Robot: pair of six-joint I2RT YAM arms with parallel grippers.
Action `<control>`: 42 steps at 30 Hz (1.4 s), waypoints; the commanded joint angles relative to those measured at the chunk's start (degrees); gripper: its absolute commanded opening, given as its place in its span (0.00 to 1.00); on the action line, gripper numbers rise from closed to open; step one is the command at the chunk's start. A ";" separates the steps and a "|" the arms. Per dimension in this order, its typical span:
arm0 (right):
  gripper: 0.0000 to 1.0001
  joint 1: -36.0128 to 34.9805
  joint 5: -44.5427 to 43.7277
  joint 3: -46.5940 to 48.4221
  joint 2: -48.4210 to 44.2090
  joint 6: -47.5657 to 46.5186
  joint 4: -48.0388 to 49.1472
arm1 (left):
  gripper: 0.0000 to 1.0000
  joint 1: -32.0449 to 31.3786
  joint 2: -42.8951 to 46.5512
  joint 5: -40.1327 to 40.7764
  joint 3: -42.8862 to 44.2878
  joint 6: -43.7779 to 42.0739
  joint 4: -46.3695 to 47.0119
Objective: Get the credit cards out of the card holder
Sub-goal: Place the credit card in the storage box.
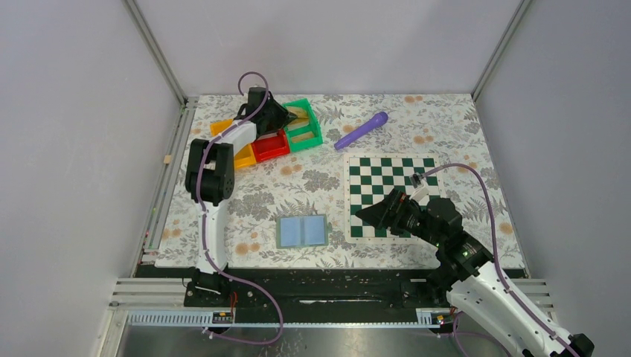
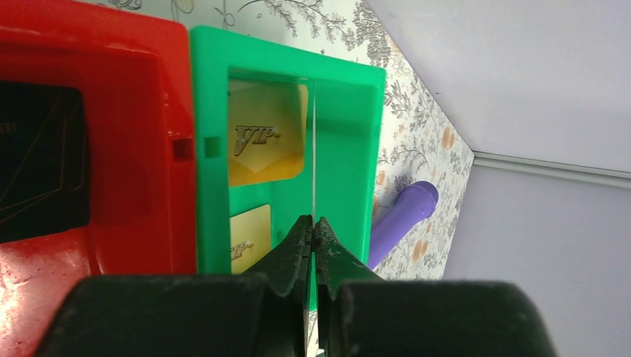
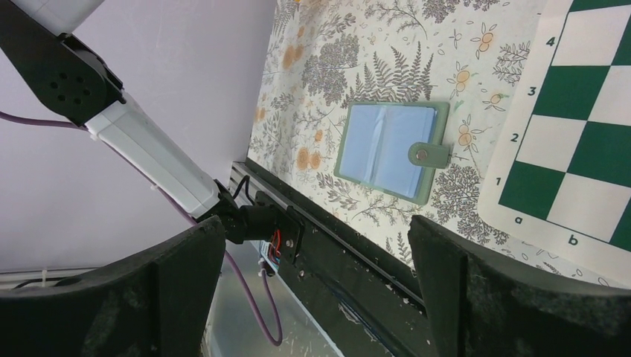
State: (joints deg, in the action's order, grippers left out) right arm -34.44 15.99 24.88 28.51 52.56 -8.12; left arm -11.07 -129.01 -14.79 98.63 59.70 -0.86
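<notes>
Card holder (image 1: 302, 231): spread open and flat on the floral table (image 1: 260, 201), both light-blue panels facing up, close to the near edge and roughly midway between the two arm bases. Its clasp tab (image 3: 429, 155) points at 3 o'clock toward the chessboard (image 1: 394, 195), with a strip of bare cloth between them. There is open cloth at its 9 and 12 o'clock sides. The black rail (image 1: 312, 279) runs along its 6 o'clock side.

Credit cards: two gold ones (image 2: 266, 134) lie in the green bin (image 1: 312, 137), well apart from the holder at its 12 o'clock.

Left gripper (image 2: 313, 227): over the green bin, fingers clenched on a third card (image 2: 314, 149), which shows edge-on as a thin pale line rising from the fingertips.

Right gripper (image 3: 316, 223): jaws spread wide, nothing between them. It hangs over the chessboard's near-left corner, at 3 o'clock of the holder and apart from it.

Surroundings: a red bin (image 1: 269, 146) touches the green bin at its 9 o'clock side, and a yellow-orange bin (image 1: 221, 126) lies beyond it, partly under the left arm. A purple cylinder (image 1: 362, 129) lies at 3 o'clock of the green bin, just beyond the chessboard's far edge. Walls close the table at 9, 12 and 3 o'clock.
</notes>
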 commanded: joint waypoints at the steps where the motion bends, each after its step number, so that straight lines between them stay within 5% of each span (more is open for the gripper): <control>1: 0.99 0.17 -0.67 -0.09 0.09 1.29 3.63 | 0.00 0.76 -0.69 0.37 3.07 -2.30 -0.46; 23: 0.99 0.16 -0.03 -2.13 3.20 4.94 7.57 | 0.32 1.23 -2.71 -1.61 6.38 -5.42 -2.51; 42: 0.99 0.19 0.13 -1.11 3.91 3.96 9.25 | 0.39 2.09 -1.57 -0.46 7.56 -6.03 -5.94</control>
State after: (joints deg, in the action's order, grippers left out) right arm -34.44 15.99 22.61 32.27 56.84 -1.80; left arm -9.96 -131.55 -16.23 103.94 55.31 -4.75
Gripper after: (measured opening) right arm 0.990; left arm 0.378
